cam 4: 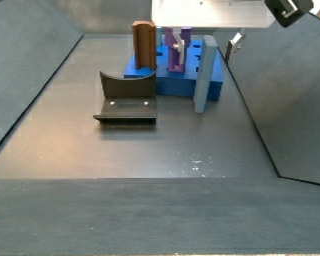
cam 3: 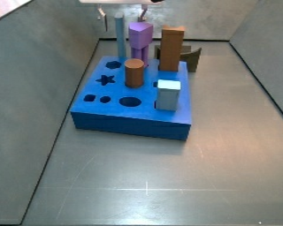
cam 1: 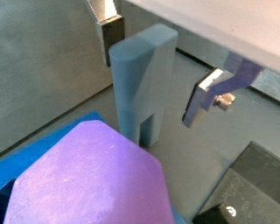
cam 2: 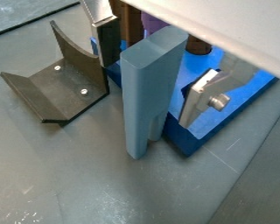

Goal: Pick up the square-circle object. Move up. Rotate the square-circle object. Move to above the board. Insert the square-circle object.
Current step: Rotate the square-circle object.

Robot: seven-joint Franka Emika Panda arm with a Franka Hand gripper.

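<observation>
— While the square-circle object (cam 2: 147,96) stands upright on the grey surface (cam 4: 136,150), where exactly is it?
— Against the board's (cam 3: 132,113) edge, not in a hole.
— And the gripper (cam 2: 154,61)?
— Its fingers (cam 2: 205,96) straddle the peg's top, spread apart and not clamping it

The gripper (cam 2: 154,72) is seen well above the floor, pointed downward. In both wrist views its flat silver fingers (cam 1: 209,96) are held apart, and the square-circle object (cam 2: 146,96) stands upright in the gap between them. One finger (cam 2: 105,35) with its dark pad is placed close at one flat side; whether it touches cannot be told. The pale wrist housing is seen above in both side views (cam 4: 210,13).
</observation>
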